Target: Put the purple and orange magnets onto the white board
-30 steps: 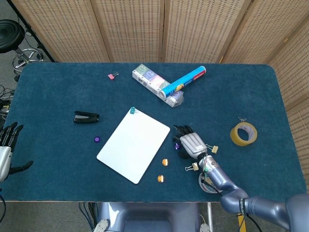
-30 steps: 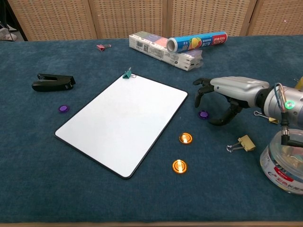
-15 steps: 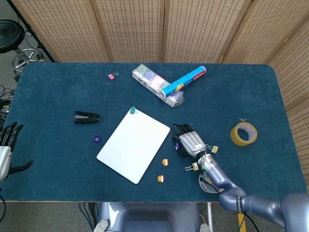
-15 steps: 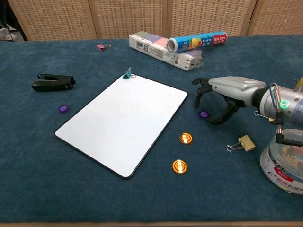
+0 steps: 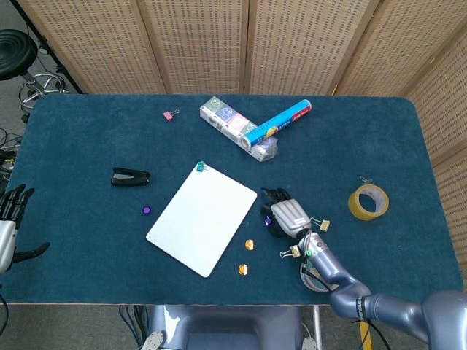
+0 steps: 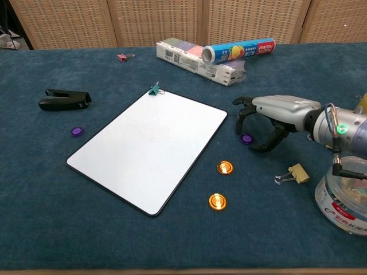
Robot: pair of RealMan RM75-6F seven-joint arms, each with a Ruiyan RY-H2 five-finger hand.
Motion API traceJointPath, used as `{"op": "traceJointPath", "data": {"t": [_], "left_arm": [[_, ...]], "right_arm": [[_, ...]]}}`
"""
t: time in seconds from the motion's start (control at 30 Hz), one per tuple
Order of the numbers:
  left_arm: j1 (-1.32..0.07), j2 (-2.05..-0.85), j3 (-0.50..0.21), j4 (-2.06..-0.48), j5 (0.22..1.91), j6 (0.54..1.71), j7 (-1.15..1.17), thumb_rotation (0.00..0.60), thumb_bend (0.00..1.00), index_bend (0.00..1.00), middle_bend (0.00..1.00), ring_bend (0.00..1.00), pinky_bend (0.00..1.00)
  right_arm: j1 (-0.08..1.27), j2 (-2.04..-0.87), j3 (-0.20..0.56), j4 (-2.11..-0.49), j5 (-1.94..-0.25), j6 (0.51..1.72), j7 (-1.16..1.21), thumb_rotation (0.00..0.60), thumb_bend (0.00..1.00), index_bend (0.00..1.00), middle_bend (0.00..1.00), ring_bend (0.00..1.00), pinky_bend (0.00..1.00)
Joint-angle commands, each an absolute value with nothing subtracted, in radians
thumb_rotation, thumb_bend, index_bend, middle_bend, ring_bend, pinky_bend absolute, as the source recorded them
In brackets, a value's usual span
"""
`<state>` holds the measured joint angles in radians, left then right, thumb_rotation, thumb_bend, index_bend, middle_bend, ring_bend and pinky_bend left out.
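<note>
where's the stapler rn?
Chest view: stapler lies far left on the table, left of the white board, behind a purple magnet.

Head view looks steeply down from above the near edge, covering the whole table (image 5: pixel 87 146). Chest view sits low and closer, facing across it — both share the white board (image 5: pixel 202 227) (image 6: pixel 148 149) area.
</note>
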<state>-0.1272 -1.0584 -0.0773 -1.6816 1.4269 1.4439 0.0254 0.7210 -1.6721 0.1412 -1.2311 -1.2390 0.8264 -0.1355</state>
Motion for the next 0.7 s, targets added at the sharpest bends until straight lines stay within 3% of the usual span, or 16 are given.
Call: {"op": "traceJointPath", "data": {"t": [0.03, 0.27, 0.7], "left_arm": [[-0.127, -1.057, -0.077, -1.682, 1.428, 1.444, 0.024, 0.600, 0.01, 0.00, 0.00, 0.00, 0.00], [-0.127, -1.055, -0.076, -1.685, 1.428, 1.442, 0.022, 0.600, 0.01, 0.00, 0.00, 0.00, 0.00], [-0.126, -1.052, -0.075, -1.688, 1.430, 1.442, 0.019, 0.600, 0.01, 0.00, 0.00, 0.00, 0.00]], "right_arm": [[0.720, -1.674, 0.139, -1.228, -1.237, 0.826, -0.136, 0.600, 0.40, 0.39, 0.00, 0.00, 0.00], [0.719, -1.679, 0.139, -1.218, -1.234, 0.831, -0.138, 0.600, 0.45, 0.44, 0.00, 0.00, 0.00], [0.717, -1.680, 0.143, -1.227, -1.242, 0.849, -0.130, 0.600, 0.47, 0.48, 0.00, 0.00, 0.00]]}}
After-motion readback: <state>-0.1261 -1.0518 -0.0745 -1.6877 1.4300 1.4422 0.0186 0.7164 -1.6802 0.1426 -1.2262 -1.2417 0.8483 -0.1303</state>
